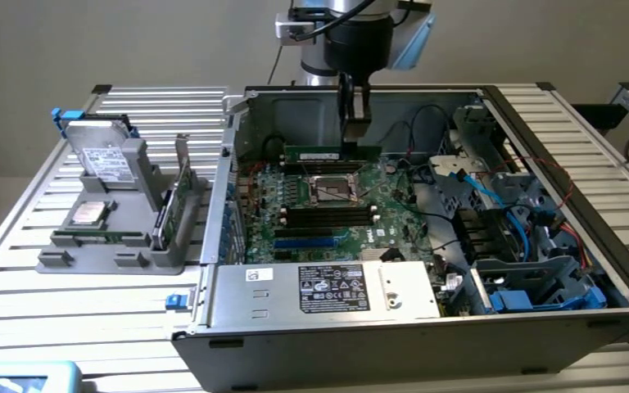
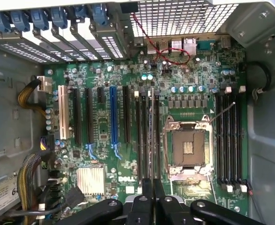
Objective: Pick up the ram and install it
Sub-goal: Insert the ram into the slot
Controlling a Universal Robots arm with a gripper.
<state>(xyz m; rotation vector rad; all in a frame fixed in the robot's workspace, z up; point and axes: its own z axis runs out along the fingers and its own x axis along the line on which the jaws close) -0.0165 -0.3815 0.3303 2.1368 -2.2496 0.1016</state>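
The ram [image 1: 320,153] is a long thin green-black stick, held level and on edge above the motherboard [image 1: 326,209] inside the open computer case [image 1: 402,344]. My gripper [image 1: 354,141] reaches straight down and is shut on the stick's top edge, a little right of its middle in the exterior view. In the wrist view the ram [image 2: 152,136] appears edge-on as a thin line running out from between my fingertips, which meet at the gripper [image 2: 152,197]. It lies over the memory slots [image 2: 144,136] beside the CPU socket [image 2: 186,147].
A grey holder [image 1: 58,258] at the exterior view's left carries a silver hard drive [image 1: 107,160] and an upright green expansion card [image 1: 178,196]. The power supply [image 1: 326,286] sits along the case's near wall in the exterior view. Cables and drive bays [image 1: 500,221] crowd the exterior view's right side. More memory slots [image 2: 228,140] flank the socket.
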